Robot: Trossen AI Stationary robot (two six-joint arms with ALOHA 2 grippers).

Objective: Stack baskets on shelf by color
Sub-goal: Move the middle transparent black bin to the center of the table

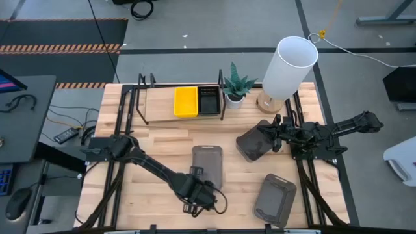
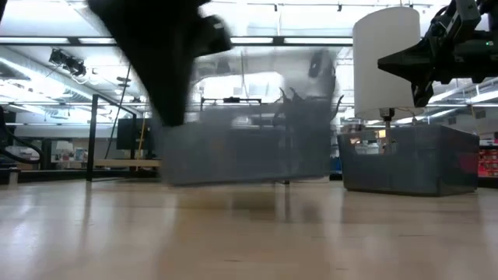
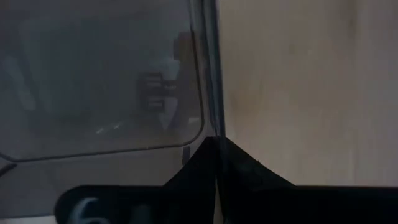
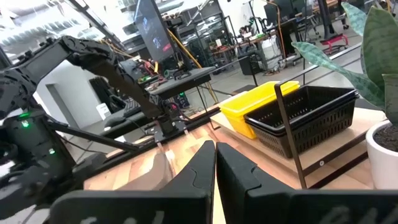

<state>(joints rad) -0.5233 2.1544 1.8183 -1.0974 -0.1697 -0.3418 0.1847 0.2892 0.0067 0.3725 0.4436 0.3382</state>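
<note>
Left gripper (image 1: 200,193) low over the counter (image 1: 156,149), jaws closed on the rim of the middle grey basket (image 1: 207,160). Right gripper (image 1: 276,125) raised, jaws closed above a grey basket (image 1: 252,143). Third grey basket (image 1: 275,198) near the front edge. Yellow baskets (image 1: 185,101) and black baskets (image 1: 208,101) side by side on the shelf (image 1: 159,104).

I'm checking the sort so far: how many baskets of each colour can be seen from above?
Yellow baskets: 1 visible (or one stack)
Black baskets: 1 visible (or one stack)
Dark grey baskets: 3
Total: 5 visible; stacked ones cannot be told apart from above.
</note>
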